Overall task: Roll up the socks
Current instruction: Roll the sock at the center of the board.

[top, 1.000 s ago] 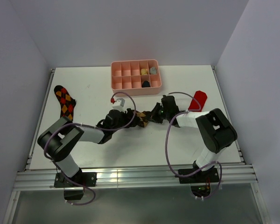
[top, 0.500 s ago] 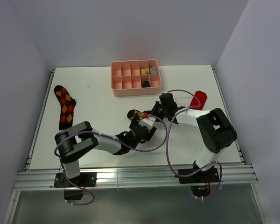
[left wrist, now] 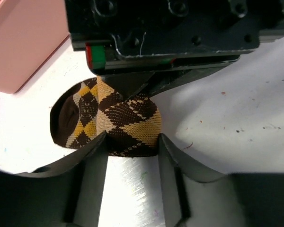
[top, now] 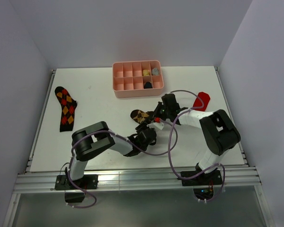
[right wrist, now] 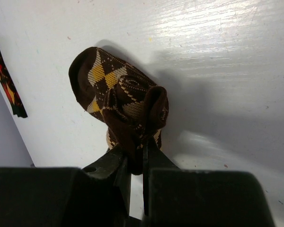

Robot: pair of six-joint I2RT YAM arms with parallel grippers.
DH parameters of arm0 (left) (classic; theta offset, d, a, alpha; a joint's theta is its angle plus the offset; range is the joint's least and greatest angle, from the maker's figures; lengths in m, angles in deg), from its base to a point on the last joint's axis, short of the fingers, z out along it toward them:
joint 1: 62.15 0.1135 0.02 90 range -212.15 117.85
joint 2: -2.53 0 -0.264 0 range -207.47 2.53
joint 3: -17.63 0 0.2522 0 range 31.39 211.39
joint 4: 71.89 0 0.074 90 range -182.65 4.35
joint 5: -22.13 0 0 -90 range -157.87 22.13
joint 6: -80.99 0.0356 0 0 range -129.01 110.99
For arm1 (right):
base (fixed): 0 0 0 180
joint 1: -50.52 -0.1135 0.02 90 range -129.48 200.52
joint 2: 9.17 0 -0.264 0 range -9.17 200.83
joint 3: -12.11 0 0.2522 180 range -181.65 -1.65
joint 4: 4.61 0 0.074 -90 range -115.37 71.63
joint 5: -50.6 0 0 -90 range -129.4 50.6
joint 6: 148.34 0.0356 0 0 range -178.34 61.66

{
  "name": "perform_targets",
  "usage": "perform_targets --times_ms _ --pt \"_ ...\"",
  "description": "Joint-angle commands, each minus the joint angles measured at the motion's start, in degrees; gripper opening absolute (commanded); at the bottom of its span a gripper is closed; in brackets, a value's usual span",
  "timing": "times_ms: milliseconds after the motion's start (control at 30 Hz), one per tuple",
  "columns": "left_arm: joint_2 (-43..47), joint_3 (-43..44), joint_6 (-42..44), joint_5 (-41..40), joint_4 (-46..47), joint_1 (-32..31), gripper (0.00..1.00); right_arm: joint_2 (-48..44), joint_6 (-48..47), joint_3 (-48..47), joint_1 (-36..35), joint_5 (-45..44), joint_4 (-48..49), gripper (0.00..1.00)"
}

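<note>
The tan argyle sock (top: 140, 115) lies bunched into a loose roll at mid table. My right gripper (top: 155, 117) is shut on a fold of it; in the right wrist view the fabric (right wrist: 132, 109) is pinched between narrow jaws (right wrist: 137, 152). My left gripper (top: 149, 134) comes at it from the near side. In the left wrist view its fingertips (left wrist: 102, 141) press both sides of the near end of the roll (left wrist: 125, 120). The red-orange argyle sock (top: 65, 108) lies flat at the far left. The red sock (top: 201, 100) lies at the right, partly behind the right arm.
A pink compartment tray (top: 124, 90) with a few small items stands at the back middle, just beyond the sock; its corner (left wrist: 23, 42) shows in the left wrist view. Purple cables loop over both arms. White walls close in the table on the left, back and right.
My left arm has swung from the left of the sock round to its near side, and its jaws have narrowed onto the roll. The right gripper has kept its grip and place.
</note>
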Motion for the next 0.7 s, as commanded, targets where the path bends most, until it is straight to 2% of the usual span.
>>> perform_targets --times_ms 0,33,233,267,333,400,433,467,567,633,667 --pt "-1.7 2.4 -1.0 -0.4 -1.3 0.0 0.47 -2.0 -0.5 -1.6 -0.5 1.3 -2.8 0.0" --pt "-2.4 2.8 -1.6 -0.5 -1.9 0.1 0.36 -2.1 -0.3 -1.5 -0.5 1.6 -2.5 0.0" --pt "-2.8 3.2 -6.1 1.3 -5.0 1.2 0.04 -2.9 0.0 -1.1 -0.5 2.4 -2.0 0.0" --pt "-2.5 3.0 -6.8 2.0 -5.3 1.7 0.01 -3.0 0.1 -1.0 -0.5 2.6 -1.9 0.0" --pt "-1.2 2.0 -10.9 5.2 -6.3 2.2 0.01 -3.6 0.4 -0.7 -0.4 2.8 -1.2 0.0" --pt "0.2 0.6 -15.5 8.7 -7.2 3.6 0.01 -4.5 0.5 -0.4 -0.5 2.8 -0.7 0.1" --pt "1.9 -0.2 -17.2 13.2 -7.3 4.9 0.01 -4.7 0.5 -0.4 -0.4 2.7 -0.8 0.16" --pt "2.6 -1.7 -20.6 15.4 -7.3 5.7 0.01 -5.1 0.5 -0.7 -0.5 2.8 -1.0 0.28" --pt "5.0 -3.4 -25.6 24.3 -7.2 8.6 0.0 -5.9 0.3 -0.9 -0.3 2.7 -1.0 0.47" --pt "6.1 -5.0 -30.3 28.1 -7.0 10.8 0.01 -7.1 0.3 -0.9 0.0 2.6 -0.5 0.54" --pt "6.4 -5.5 -33.5 32.8 -6.3 11.8 0.0 -7.4 0.5 -0.8 0.1 2.6 -0.3 0.59"
